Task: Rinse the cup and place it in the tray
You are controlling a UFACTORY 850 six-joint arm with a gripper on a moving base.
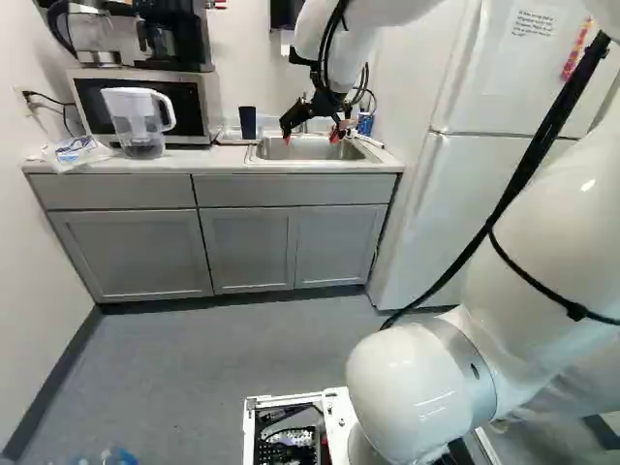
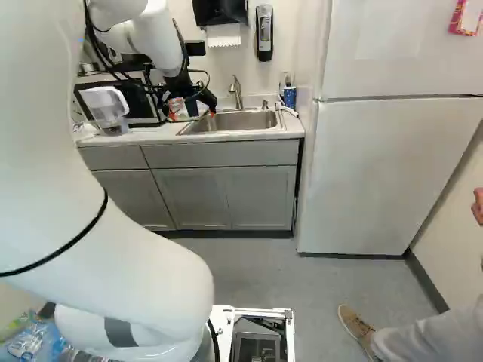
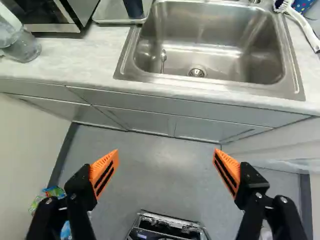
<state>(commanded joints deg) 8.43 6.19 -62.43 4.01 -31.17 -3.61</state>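
Observation:
My gripper [image 1: 311, 138] hangs at the front of the sink [image 3: 210, 30], seen in the left base view. In the wrist view the gripper [image 3: 166, 152] stands wide open, its orange pads far apart with nothing between them. A dark blue cup [image 1: 248, 121] stands left of the sink in the left base view. The wrist view shows the lower part of this cup [image 3: 134, 7] on a shallow metal tray [image 3: 107, 14], beyond the fingers. A spoon [image 3: 163, 61] lies in the sink beside the drain.
A faucet [image 2: 236, 90] rises behind the sink. A white brush [image 3: 302, 22] and a blue container [image 1: 365, 124] are at its right. Left along the counter [image 3: 75, 62] stand a clear pitcher [image 1: 139, 121] and a microwave [image 1: 189, 97]. A fridge [image 2: 362, 173] is at the right.

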